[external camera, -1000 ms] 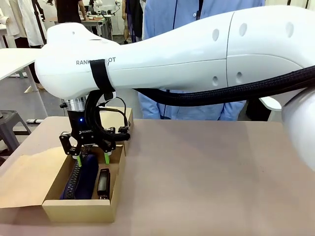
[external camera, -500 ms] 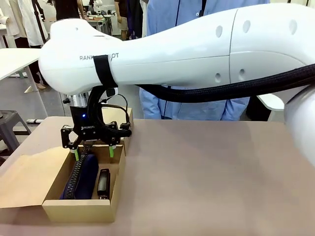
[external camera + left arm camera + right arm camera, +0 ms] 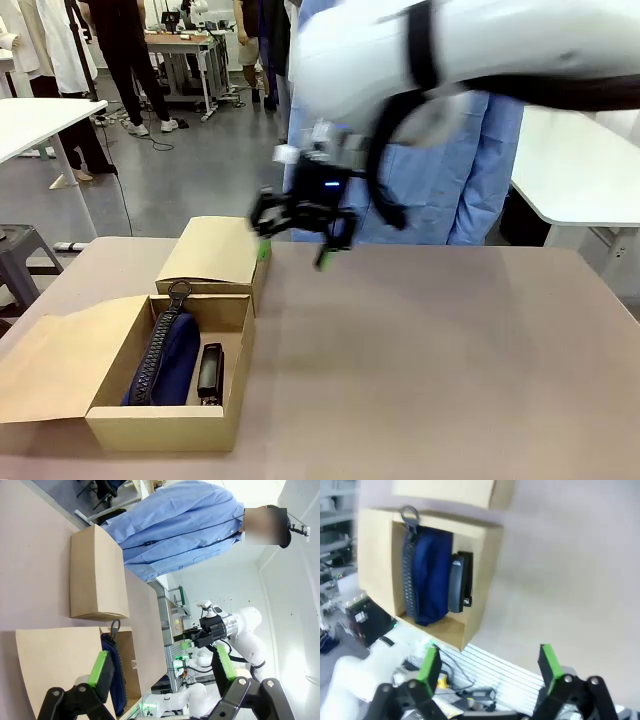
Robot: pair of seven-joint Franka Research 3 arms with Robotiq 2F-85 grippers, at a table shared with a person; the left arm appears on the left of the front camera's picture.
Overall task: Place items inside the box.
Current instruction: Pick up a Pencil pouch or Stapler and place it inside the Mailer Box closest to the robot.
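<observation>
Matte tabletop (image 3: 450,340) bears a cardboard box (image 3: 165,425) holding navy pouch (image 3: 165,365); right tool (image 3: 295,245) spread, empty.

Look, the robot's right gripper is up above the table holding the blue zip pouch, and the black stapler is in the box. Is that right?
Not quite. The right gripper is above the table, but it is open and holds nothing. The blue zip pouch lies in the box beside the black stapler. The front view shows this.

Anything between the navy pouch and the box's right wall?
Yes: a black stapler lies between the navy zip pouch and the open cardboard box wall, seen in front view.
</observation>
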